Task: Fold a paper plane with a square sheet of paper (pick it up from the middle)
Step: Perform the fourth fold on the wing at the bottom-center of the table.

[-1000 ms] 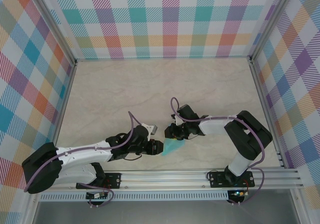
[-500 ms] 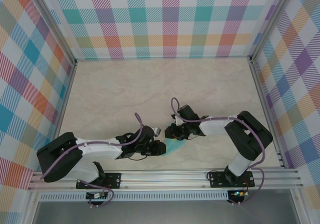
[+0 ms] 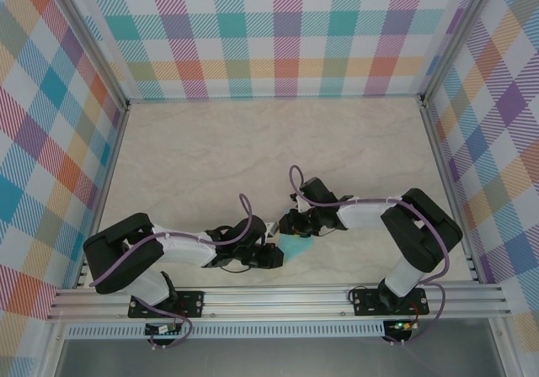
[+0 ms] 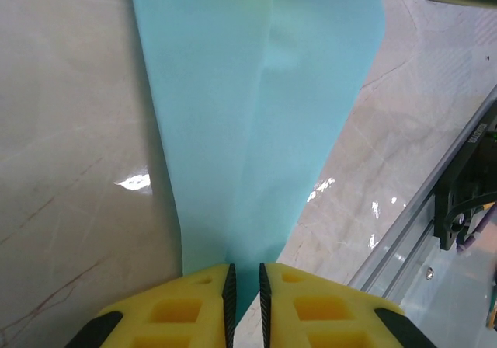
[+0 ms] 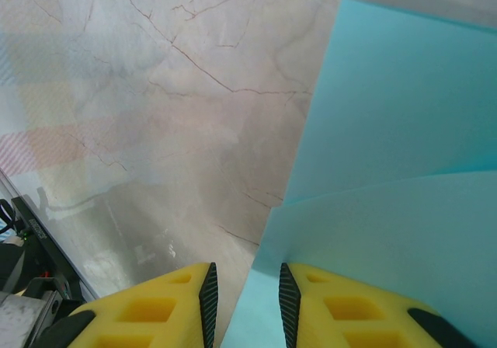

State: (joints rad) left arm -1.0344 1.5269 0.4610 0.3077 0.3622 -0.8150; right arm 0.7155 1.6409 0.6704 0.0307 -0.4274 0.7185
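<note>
STEP: mid-fold, judged | square sheet of paper (image 3: 296,246): partly folded, counter (image 3: 210,158) 6 o'clock | left pincer (image 4: 245,286): closing on its 8 o'clock tip | right pincer (image 5: 245,301): jaws apart, straddling its 12 o'clock edge | NEXT: likely pull flap over, press crease.

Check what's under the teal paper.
Marble tabletop shows all around the teal paper. In the right wrist view one layer of it overlaps another. The left hand is closing on an edge. What lies directly beneath the sheet is covered.
</note>
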